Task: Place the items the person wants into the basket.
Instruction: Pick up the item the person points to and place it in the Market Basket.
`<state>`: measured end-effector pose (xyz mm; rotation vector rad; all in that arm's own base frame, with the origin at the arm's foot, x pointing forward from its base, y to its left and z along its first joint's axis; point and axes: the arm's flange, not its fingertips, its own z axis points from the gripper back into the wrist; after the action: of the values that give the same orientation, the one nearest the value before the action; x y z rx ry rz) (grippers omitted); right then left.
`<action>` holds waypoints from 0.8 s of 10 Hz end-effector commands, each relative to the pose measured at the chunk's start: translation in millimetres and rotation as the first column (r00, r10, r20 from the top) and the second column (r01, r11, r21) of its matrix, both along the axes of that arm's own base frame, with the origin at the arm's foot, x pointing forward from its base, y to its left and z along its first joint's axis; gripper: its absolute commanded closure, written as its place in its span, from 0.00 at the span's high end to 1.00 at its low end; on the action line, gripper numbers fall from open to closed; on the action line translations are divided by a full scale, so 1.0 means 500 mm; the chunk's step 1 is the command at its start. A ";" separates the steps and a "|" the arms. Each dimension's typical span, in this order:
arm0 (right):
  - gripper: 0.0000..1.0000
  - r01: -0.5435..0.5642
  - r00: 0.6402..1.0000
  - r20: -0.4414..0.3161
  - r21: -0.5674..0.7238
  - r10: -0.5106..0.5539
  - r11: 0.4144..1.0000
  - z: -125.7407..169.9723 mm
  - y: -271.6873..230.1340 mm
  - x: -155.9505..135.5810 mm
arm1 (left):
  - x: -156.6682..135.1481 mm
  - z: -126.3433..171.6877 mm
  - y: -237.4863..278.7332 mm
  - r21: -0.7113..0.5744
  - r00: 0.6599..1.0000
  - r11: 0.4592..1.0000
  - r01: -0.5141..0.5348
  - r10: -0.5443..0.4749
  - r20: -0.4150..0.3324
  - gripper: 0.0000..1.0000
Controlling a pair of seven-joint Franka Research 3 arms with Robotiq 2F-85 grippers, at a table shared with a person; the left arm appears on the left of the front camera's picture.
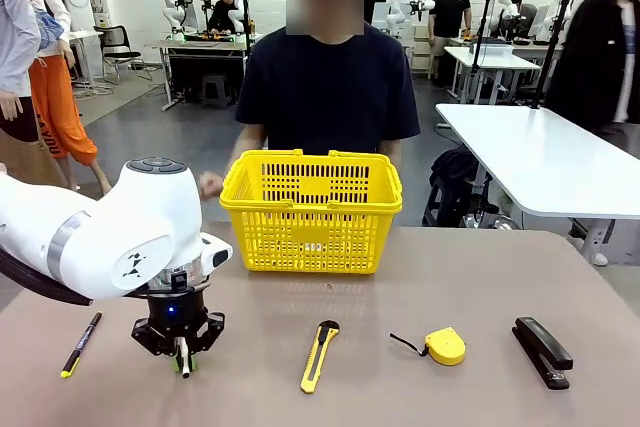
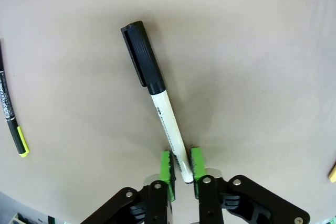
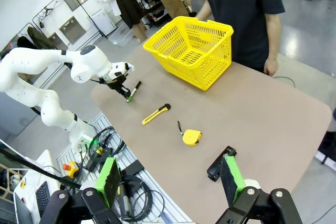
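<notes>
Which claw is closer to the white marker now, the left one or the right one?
Left. The left claw grips the marker; the right claw hangs open, far off near the stapler.

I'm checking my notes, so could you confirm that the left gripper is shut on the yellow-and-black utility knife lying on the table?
Not quite: the left gripper is shut on the white marker lying on the table, as the left wrist view shows. The utility knife lies free, apart from it.

The gripper [image 2: 181, 163] pinches the lower end of a white marker [image 2: 167, 119] between its green pads. The marker's black cap points up and left over the table [image 2: 252, 51]. A black pen [image 2: 10, 116] with a yellow tip lies at the left edge.
</notes>
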<state>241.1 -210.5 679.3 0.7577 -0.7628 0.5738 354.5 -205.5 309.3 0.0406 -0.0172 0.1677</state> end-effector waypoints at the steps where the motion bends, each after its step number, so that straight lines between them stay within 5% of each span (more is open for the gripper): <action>1: 1.00 -0.017 1.000 0.019 0.009 0.016 1.000 0.007 -0.002 0.001 | -0.072 -0.038 0.036 0.015 0.999 0.999 -0.029 0.029 0.027 0.00; 5: 1.00 -0.017 1.000 0.019 0.009 0.016 1.000 0.007 -0.002 0.001 | -0.073 -0.005 0.047 -0.018 1.000 1.000 0.002 -0.002 -0.022 0.00; 6: 1.00 -0.017 1.000 0.019 0.009 0.016 1.000 0.007 -0.002 0.001 | -0.082 0.069 0.069 -0.047 0.998 0.999 0.027 -0.029 -0.054 0.00; 8: 1.00 -0.017 1.000 0.019 0.009 0.016 1.000 0.007 -0.002 0.001 | -0.129 0.280 0.138 -0.103 0.993 0.987 0.119 -0.120 0.004 0.00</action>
<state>241.4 -210.6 679.0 0.7574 -0.7623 0.5744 339.8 -178.9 393.8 -0.0409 0.0133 0.0924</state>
